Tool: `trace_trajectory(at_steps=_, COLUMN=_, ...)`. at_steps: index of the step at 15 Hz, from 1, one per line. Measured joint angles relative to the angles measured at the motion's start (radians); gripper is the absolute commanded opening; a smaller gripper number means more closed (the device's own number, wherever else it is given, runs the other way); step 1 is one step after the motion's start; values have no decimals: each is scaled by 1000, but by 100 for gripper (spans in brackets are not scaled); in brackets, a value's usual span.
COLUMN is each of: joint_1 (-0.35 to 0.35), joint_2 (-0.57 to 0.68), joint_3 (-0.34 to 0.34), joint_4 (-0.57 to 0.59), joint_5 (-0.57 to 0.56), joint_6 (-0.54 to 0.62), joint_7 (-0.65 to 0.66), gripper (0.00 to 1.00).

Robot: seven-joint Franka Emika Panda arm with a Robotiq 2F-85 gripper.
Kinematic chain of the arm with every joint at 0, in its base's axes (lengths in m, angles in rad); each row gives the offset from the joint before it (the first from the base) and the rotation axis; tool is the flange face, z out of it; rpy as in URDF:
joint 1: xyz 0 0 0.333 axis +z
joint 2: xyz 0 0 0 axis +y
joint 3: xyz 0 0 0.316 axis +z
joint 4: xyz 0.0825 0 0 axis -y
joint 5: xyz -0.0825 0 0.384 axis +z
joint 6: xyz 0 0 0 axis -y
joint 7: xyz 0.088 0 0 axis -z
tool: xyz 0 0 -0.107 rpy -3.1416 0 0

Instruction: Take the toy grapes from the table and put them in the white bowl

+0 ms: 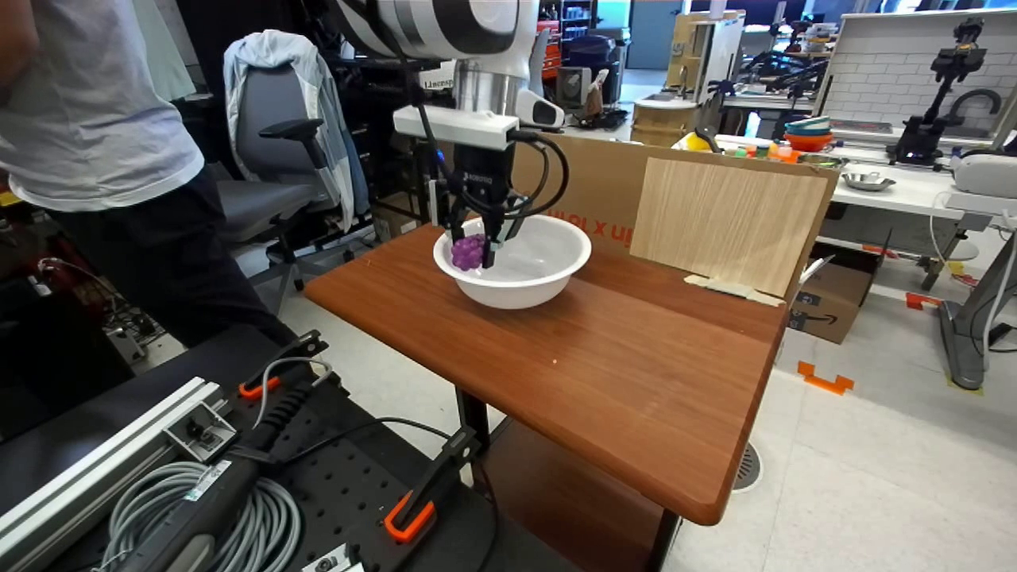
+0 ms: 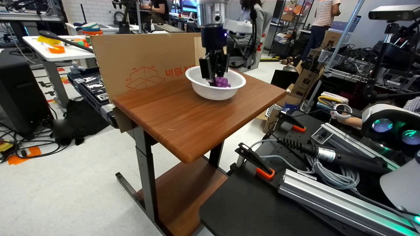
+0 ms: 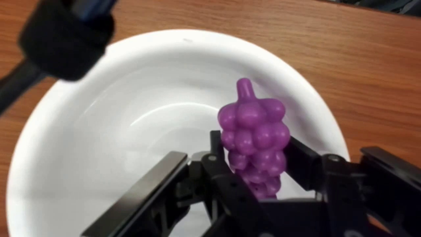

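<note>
In an exterior view, the gripper [image 1: 473, 248] points to six o'clock, its black housing lettered ROBOTIQ; behind it, a pale sign [image 1: 438, 78] reads "Linensp", cut off by the arm [image 1: 486, 89]. Red print on a brown cardboard sheet [image 1: 592, 179] stands upside down, an "x" legible. Against the sheet, between one and two o'clock on the table [image 1: 636, 373], a reddish-brown wooden top with rounded corners, stands a pale, straight-grained plywood board [image 1: 727, 218]. A carton [image 1: 822, 310] bears a curved arrow. The white bowl [image 1: 508, 295], round and glossy, sits at eleven o'clock on the table; the toy grapes [image 1: 467, 253], purple and lumpy, hang at nine o'clock within its rim.

In an exterior view, the inverted red print includes "18 in" beside a line drawing [image 2: 144, 78], its smaller marks illegible. The bowl sits at one o'clock on the table, the grapes at four o'clock in its mouth. Below, a dark metal leg [image 2: 146, 170] stands beside a wooden lower shelf [image 2: 180, 200]. At four o'clock in the frame, a coil of smooth grey cable [image 2: 338, 178] lies beside a grooved metal profile [image 2: 344, 200].

In the wrist view, the black fingers [image 3: 302, 166] grip the grapes from about nine and three o'clock, the stem [image 3: 245, 89] pointing to twelve. The cluster lies at two o'clock over the bowl's smooth interior; contact with the bowl cannot be determined. A blurred black cylinder [image 3: 67, 39] occupies ten o'clock.
</note>
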Motion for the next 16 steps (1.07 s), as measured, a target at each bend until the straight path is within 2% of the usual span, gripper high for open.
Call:
trace_trajectory(at_steps=1, joint_1=0, joint_2=48, joint_3=1, joint_4=43, joint_5=0, joint_6=-22, joint_7=4, gripper=69)
trace_trajectory(at_steps=2, joint_1=0, joint_2=89, joint_3=1, joint_4=85, joint_5=3, joint_6=-46, joint_7=5, gripper=70)
trace_trajectory(at_steps=3, joint_1=0, joint_2=121, joint_3=1, joint_4=125, joint_5=6, joint_6=-71, joint_7=6, gripper=76)
trace_trajectory(at_steps=4, joint_1=-1, joint_2=147, joint_3=1, joint_4=160, joint_5=9, joint_6=-94, joint_7=7, gripper=59)
trace_trajectory(at_steps=7, joint_1=-1, joint_2=185, joint_3=1, joint_4=227, joint_5=18, joint_6=-141, joint_7=8, gripper=76)
trace_trajectory(at_steps=10, joint_1=-1, joint_2=189, joint_3=1, joint_4=235, joint_5=18, joint_6=-143, joint_7=8, gripper=76)
trace_trajectory(at_steps=11, joint_1=-1, joint_2=189, joint_3=1, joint_4=235, joint_5=18, joint_6=-143, joint_7=8, gripper=94)
trace_trajectory(at_steps=13, joint_1=-1, joint_2=189, joint_3=1, joint_4=235, joint_5=17, joint_6=-143, joint_7=8, gripper=100)
trace_trajectory(at_steps=16, joint_1=-2, joint_2=185, joint_3=-3, joint_4=223, joint_5=14, joint_6=-130, joint_7=7, gripper=100)
